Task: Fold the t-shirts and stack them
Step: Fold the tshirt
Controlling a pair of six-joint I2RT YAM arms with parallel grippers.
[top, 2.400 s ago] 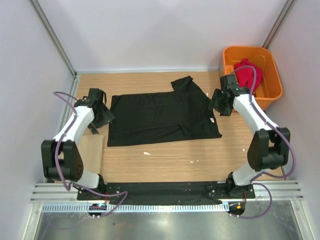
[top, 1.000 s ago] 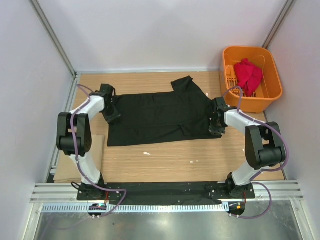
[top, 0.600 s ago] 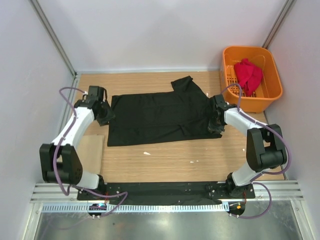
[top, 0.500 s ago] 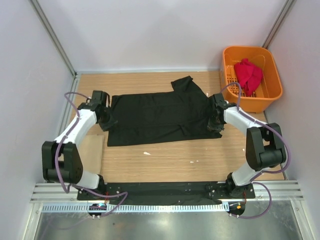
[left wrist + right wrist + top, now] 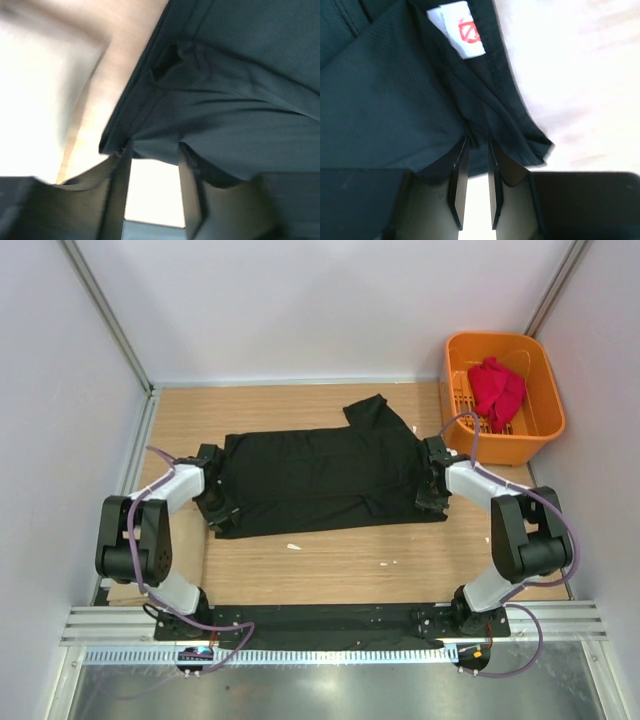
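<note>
While the red t-shirt (image 5: 497, 390) is left bunched in the orange basket (image 5: 548, 428) at the far right corner, the black t-shirt (image 5: 320, 475) is seen spread across the middle of the wooden table (image 5: 350, 560), its length running left to right and one sleeve jutting toward the far edge. The left gripper (image 5: 154, 152) is set at the shirt's near-left corner, its jaws parted by a fair gap through which the bright tabletop is seen. The hem is draped at the fingertips, but no cloth is shown clamped. The right gripper (image 5: 477, 142) is placed at the near-right corner, just below the white care label (image 5: 457, 27), with the jaws drawn to a narrow slot and light showing between them. A fold of the hem is met at the tips, and no firm pinch is evident. The cloth is judged light, limp and thin, likely to sag, crease and slide over the smooth wood when lifted. It is best taken at the two near corners, where the doubled hem offers thickness for a pinch, with all layers caught together so that the fold is carried over evenly. A single layer, if caught alone, could be expected to peel away and spoil the fold.
</note>
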